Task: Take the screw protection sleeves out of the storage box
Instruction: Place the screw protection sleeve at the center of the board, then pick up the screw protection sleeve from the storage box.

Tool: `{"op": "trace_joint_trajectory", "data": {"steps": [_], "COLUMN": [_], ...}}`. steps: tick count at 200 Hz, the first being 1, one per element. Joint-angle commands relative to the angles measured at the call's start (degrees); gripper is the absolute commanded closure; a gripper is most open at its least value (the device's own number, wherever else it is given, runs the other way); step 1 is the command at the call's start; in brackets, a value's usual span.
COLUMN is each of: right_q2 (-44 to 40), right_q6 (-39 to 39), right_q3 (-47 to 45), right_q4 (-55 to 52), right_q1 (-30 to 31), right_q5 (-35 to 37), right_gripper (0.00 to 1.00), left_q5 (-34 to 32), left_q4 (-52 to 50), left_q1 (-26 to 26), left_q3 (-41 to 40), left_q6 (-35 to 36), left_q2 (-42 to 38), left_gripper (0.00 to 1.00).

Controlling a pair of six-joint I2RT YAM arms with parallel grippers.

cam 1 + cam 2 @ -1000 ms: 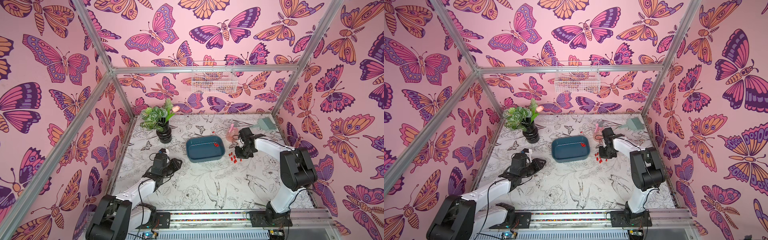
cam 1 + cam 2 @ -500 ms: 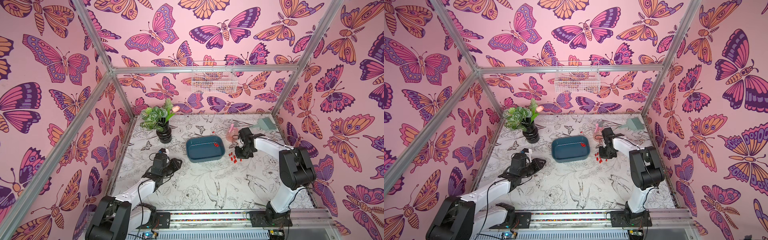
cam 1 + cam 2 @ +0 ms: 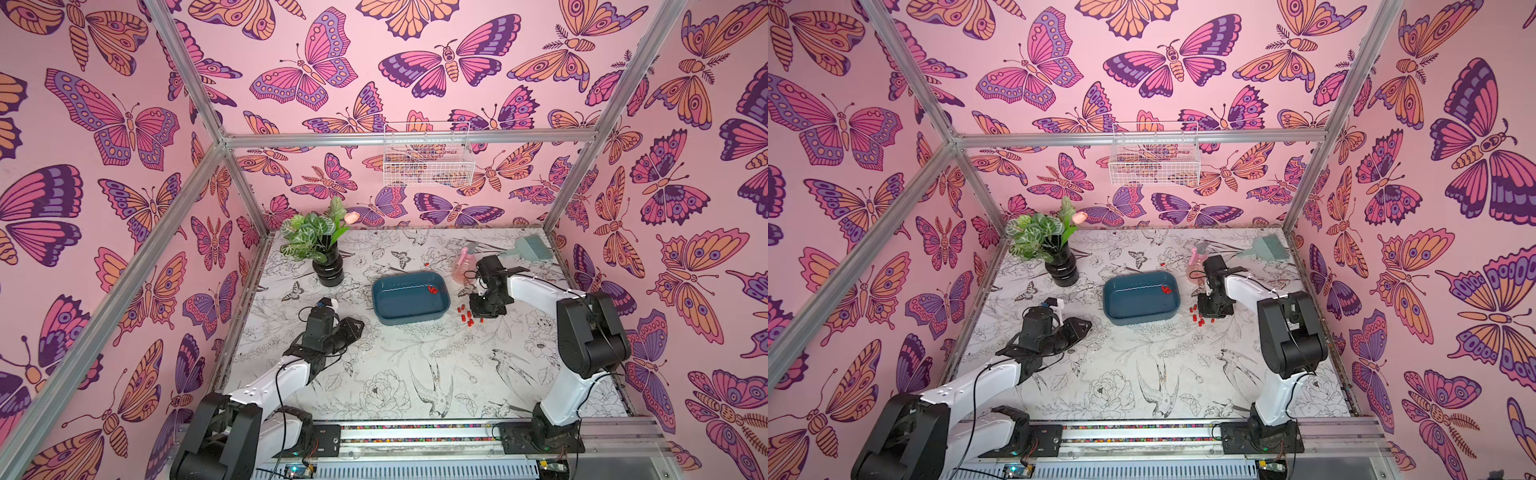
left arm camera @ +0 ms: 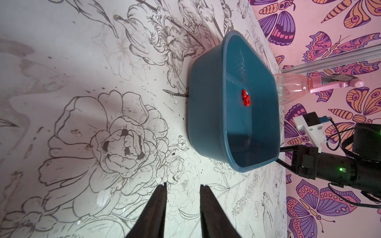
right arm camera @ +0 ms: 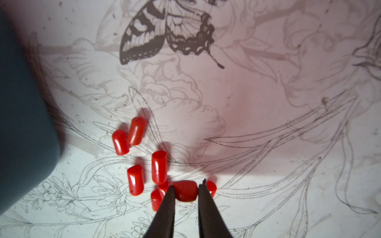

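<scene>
R jaws slack round a sleeve (image 5: 184,193) beside storage box (image 5: 20,123), L jaws apart, empty: clinging sleeve could flick away on lift-off.

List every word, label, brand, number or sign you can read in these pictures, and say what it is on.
None can be read.
The storage box, the screw protection sleeves, the pink spray bottle and the black vase show no lettering; the wallpaper and the table cover show only drawings.
Anything on the circuit board by the front rail is too small to read.
</scene>
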Motion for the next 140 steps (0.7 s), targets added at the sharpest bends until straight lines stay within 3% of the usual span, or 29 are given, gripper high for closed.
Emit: {"op": "trace_joint_trajectory", "data": {"steps": [1,84,111,140], "right_q2": [-0.1,-5.4,-9.0,-11.5], "right_q6": [-0.2,1.0,2.6,5.8], "right_q3": [1.2,-0.2,-1.7,-3.3], "right_q4": [-1.2,1.0,4.8,11.4], "right_q1": [-0.4,-0.4,-0.4,-0.3], "right_q5": [0.8,-1.4,-5.2,-11.4], "right_gripper": [0.74,0.63,0.59,0.54], "left_q5": [-0.1,-0.4,-1.7,-3.7], "left_q4": [-0.7,-1.4,-1.2,-1.3], "left_q1": [-0.1,-1.0,-2.5,-6.6], "left_q3": [0.6,1.6,4.2,10.3], "left_q6": [0.3,1.2,1.7,3.9], "left_q2": [-1.0,-5.5,-5.5,-0.5], "left_gripper": [0.67,0.67,0.67,0.66]}}
